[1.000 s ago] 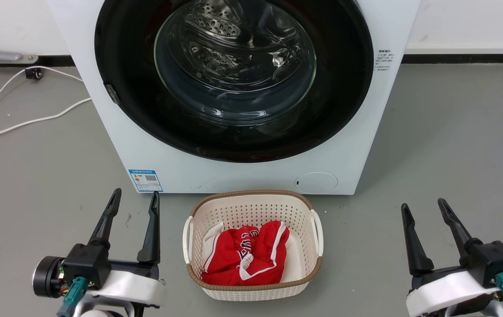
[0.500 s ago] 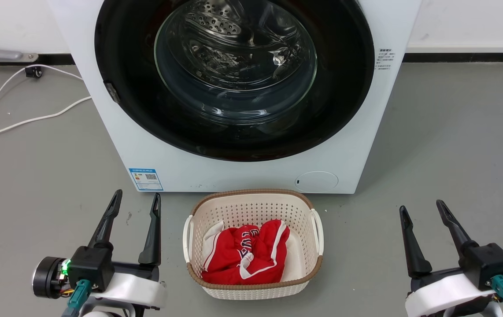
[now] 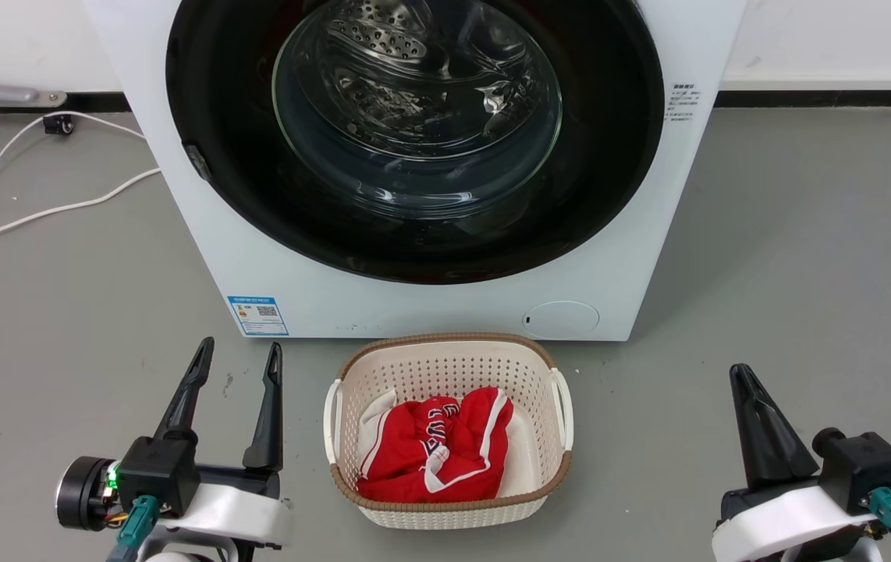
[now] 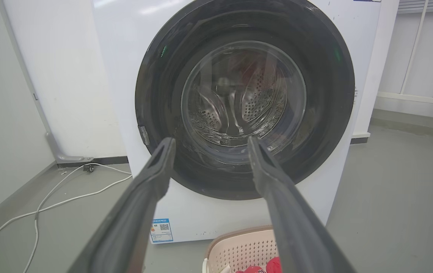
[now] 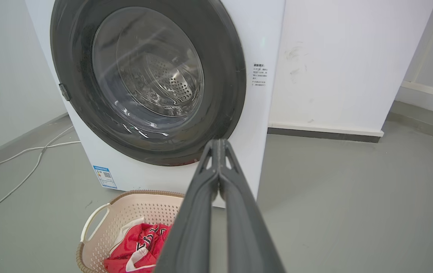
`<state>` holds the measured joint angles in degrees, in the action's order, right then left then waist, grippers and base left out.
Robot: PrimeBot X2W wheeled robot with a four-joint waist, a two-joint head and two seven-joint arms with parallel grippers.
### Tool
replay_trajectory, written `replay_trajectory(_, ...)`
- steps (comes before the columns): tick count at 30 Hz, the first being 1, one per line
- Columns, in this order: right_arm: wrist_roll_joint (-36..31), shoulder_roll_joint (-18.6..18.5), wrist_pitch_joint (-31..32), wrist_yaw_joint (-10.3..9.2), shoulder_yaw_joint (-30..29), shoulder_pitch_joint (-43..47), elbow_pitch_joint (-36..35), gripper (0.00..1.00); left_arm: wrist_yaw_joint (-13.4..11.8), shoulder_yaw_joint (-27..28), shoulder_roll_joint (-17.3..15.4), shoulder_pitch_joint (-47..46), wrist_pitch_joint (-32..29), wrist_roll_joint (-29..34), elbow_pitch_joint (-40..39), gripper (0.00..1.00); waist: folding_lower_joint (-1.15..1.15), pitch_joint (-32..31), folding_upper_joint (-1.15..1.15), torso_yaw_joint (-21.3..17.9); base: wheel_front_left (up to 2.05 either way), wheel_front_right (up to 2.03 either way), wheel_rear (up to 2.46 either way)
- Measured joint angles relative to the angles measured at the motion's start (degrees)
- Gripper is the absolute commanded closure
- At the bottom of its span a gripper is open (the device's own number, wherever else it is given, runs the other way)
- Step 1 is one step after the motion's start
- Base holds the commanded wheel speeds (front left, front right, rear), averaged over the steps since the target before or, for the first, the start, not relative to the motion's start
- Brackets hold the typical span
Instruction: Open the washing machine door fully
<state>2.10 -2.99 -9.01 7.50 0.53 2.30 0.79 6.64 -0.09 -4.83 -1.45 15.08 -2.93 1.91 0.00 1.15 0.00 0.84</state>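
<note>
The washing machine door (image 3: 609, 156), a big glossy black disc with a clear glass bowl at its centre, lies flat against the white machine front (image 3: 445, 308) and is also seen as door (image 4: 322, 94) and door (image 5: 224, 76). A small grey latch tab (image 3: 197, 164) sits on its left rim. My left gripper (image 3: 238, 357) hovers low over the floor at lower left, open and empty, well short of the machine. My right gripper (image 3: 743, 375) is at lower right, shut on nothing, its fingers (image 5: 219, 151) pressed together.
A cream laundry basket (image 3: 562, 406) holding a red garment (image 3: 438, 449) stands on the grey floor directly before the machine, between my arms. White cables (image 3: 55, 209) trail over the floor at the left. A white wall runs behind.
My right gripper has gone from open to shut and dropped slightly lower in the head view. The left gripper and the door have stayed put.
</note>
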Motion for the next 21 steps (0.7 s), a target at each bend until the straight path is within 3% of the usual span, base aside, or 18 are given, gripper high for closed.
replay_trajectory(4, 6.4, 0.0, 0.0, 0.00, 0.3, 0.0, 0.6, 1.00, 0.2, 0.1, 0.1, 0.0, 0.0, 0.0, 0.0, 0.00, 0.00, 0.1, 0.00, 0.0, 0.00, 0.00, 0.00)
replay_trajectory(9, 32.0, 0.0, -1.5, 0.00, 2.3, -0.4, 3.0, 1.00, 0.3, 0.4, 0.2, 0.0, 0.0, -0.2, 0.1, 0.00, 0.00, 0.1, 0.00, -0.1, 0.00, 0.00, 0.00)
replay_trajectory(17, 80.7, 0.1, -4.6, -0.01, 4.2, -3.8, 2.9, 1.00, 0.4, 0.8, 0.5, -0.3, 0.0, -0.4, 0.1, 0.00, 0.00, 0.8, 0.00, 0.0, 0.00, 0.00, 0.00)
replay_trajectory(21, 95.5, 0.1, -5.1, -0.01, 2.2, -7.5, 2.6, 1.00, 0.4, 1.4, 0.6, -1.3, 0.0, -0.4, -0.3, 0.00, -0.01, 2.1, 0.00, -0.2, 0.00, 0.00, 0.00)
